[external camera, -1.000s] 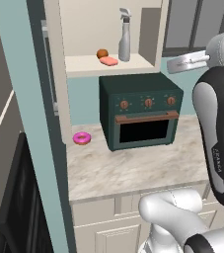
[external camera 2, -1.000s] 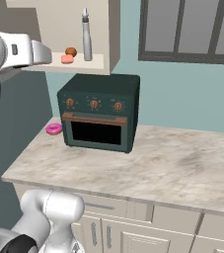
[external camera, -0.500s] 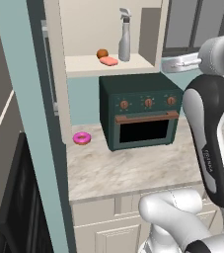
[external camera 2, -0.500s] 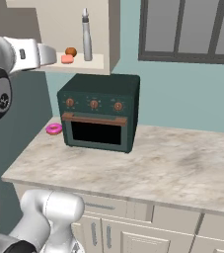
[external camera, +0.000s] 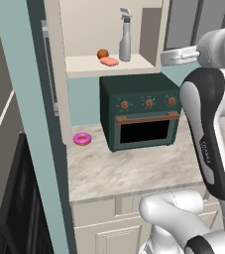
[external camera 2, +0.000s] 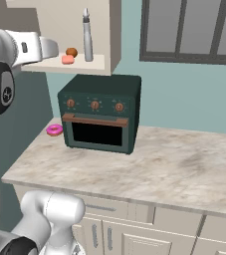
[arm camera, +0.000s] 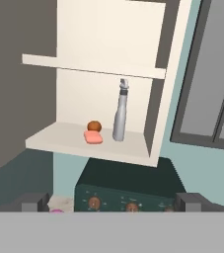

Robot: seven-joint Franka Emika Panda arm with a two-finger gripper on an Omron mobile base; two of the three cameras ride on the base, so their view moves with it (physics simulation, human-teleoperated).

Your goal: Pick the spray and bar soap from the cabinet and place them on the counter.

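Left base view: open cream wall cabinet (external camera: pixel 153 30), lower shelf bearing a slim grey translucent spray bottle (external camera: pixel 125 35), a flat salmon-pink bar soap (external camera: pixel 109 61) and a small orange-brown ball (external camera: pixel 102 53), all well beyond the white two-finger gripper (external camera: pixel 176 57) held level with that shelf. Right base view: dark-green oven (external camera 2: pixel 100 113) and pink ring donut (external camera 2: pixel 54 130) on the beige marbled stone counter (external camera 2: pixel 184 169), below the hand. Hand view: gripper spread wide and empty, dark fingertips (arm camera: pixel 32 201) at the bottom corners; spray bottle straight ahead, soap and ball just to its left.
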